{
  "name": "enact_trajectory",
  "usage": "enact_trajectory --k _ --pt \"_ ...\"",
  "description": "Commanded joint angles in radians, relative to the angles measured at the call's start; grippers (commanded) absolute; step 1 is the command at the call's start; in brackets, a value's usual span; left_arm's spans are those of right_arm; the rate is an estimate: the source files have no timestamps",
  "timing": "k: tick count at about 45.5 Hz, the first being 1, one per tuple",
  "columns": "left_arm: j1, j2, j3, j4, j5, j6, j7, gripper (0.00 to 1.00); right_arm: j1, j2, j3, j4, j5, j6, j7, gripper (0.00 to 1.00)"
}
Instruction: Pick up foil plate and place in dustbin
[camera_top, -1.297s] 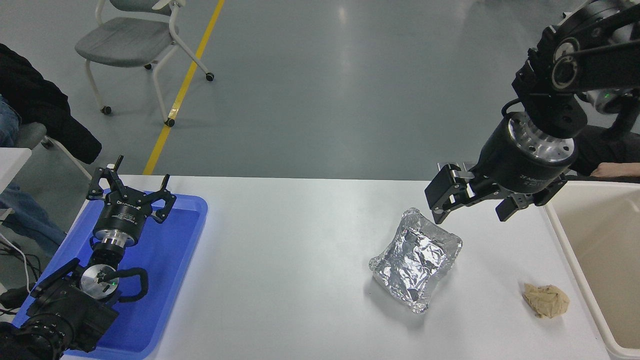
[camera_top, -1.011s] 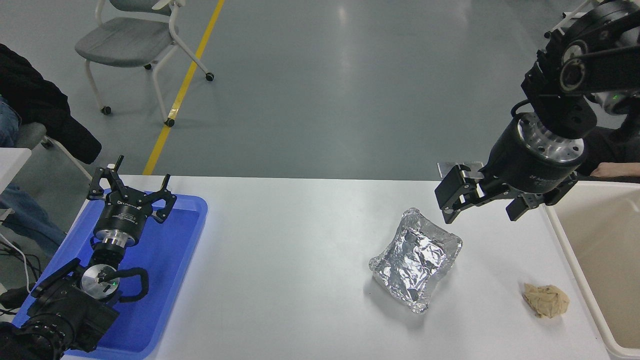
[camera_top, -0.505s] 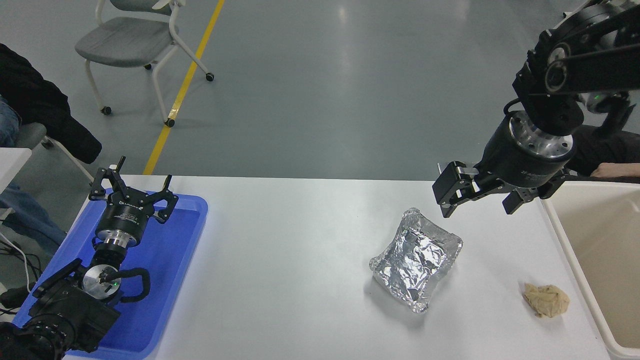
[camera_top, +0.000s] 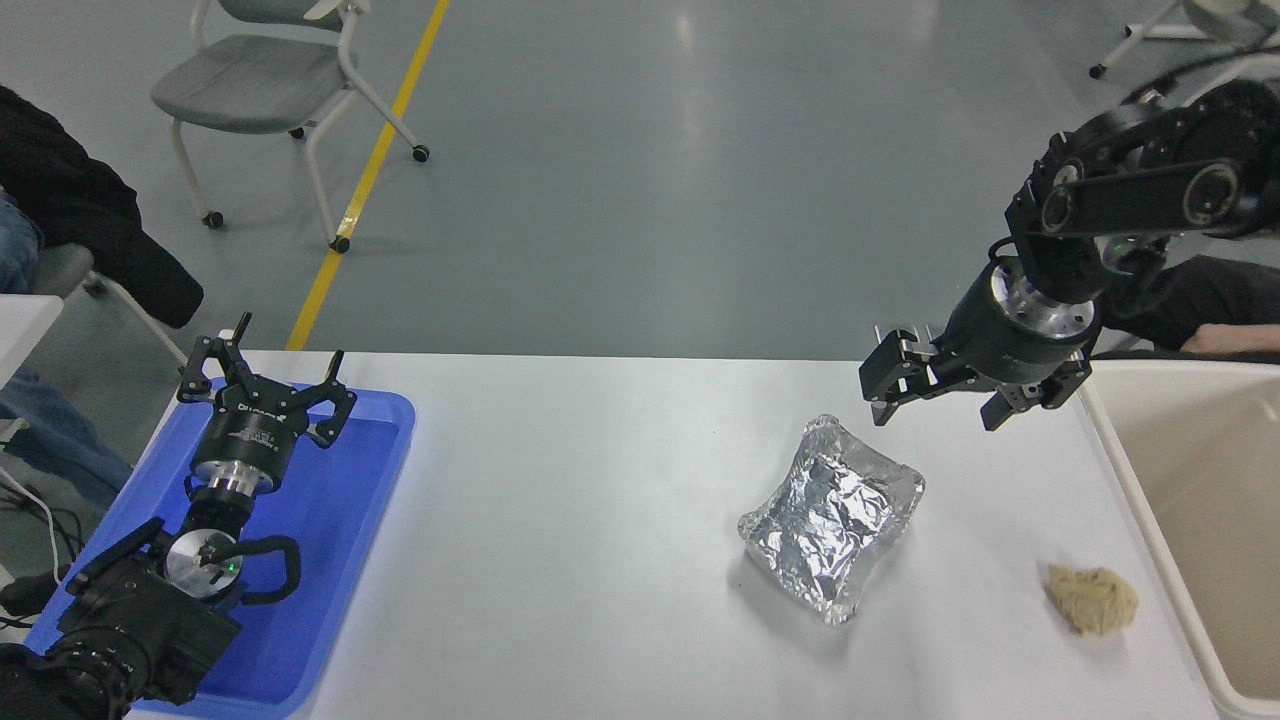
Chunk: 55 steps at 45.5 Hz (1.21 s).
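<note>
The foil plate (camera_top: 832, 517) lies on the white table (camera_top: 580, 520) right of the frame's centre, a crinkled silver tray with a raised rim, set at a slant so that one rounded corner points to the top and another to the bottom. Nothing touches it. Above it and to the right in the frame, the right gripper (camera_top: 938, 400) hangs in the air near the table's far edge, its two black fingers spread wide and empty, pointing down and to the left; it is near the plate's upper corner but apart from it. Its arm reaches in from the right edge of the frame. To the lower right of the plate, well apart from it, a small brown paper wad (camera_top: 1093, 600) rests on the table. Just beyond the wad, at the frame's right edge, stands the beige dustbin (camera_top: 1120, 470), its thick rim running along the table's side. Behind the bin, at the right edge, part of a person's hand (camera_top: 1232, 341) and a dark sleeve show. At the lower left of the frame the left gripper (camera_top: 262, 375) is parked over a flat blue tray (camera_top: 340, 540), its fingers splayed open with nothing between them. A grey chair (camera_top: 260, 85) stands on the floor at the upper left.
</note>
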<state>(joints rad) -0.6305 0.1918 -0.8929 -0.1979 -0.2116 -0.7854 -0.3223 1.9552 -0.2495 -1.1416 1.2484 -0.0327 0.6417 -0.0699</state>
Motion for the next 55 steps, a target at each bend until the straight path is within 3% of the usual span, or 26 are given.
enact_trajectory --k 1,17,44,55 --pt "-0.001 0.000 0.000 0.000 0.000 0.000 0.000 1.00 -0.222 -0.045 0.109 -0.139 -0.004 -0.065 -0.005 1.00" --pt "-0.001 0.000 0.000 0.000 0.000 0.000 0.000 1.00 -0.478 -0.050 0.212 -0.308 -0.061 -0.152 -0.008 1.00" --pt "-0.001 0.000 0.000 0.000 0.001 0.000 0.000 1.00 -0.683 -0.016 0.315 -0.372 -0.079 -0.280 -0.031 0.99" --pt "-0.001 0.000 0.000 0.000 0.000 0.000 0.000 1.00 -0.746 0.022 0.358 -0.412 -0.082 -0.289 -0.028 0.92"
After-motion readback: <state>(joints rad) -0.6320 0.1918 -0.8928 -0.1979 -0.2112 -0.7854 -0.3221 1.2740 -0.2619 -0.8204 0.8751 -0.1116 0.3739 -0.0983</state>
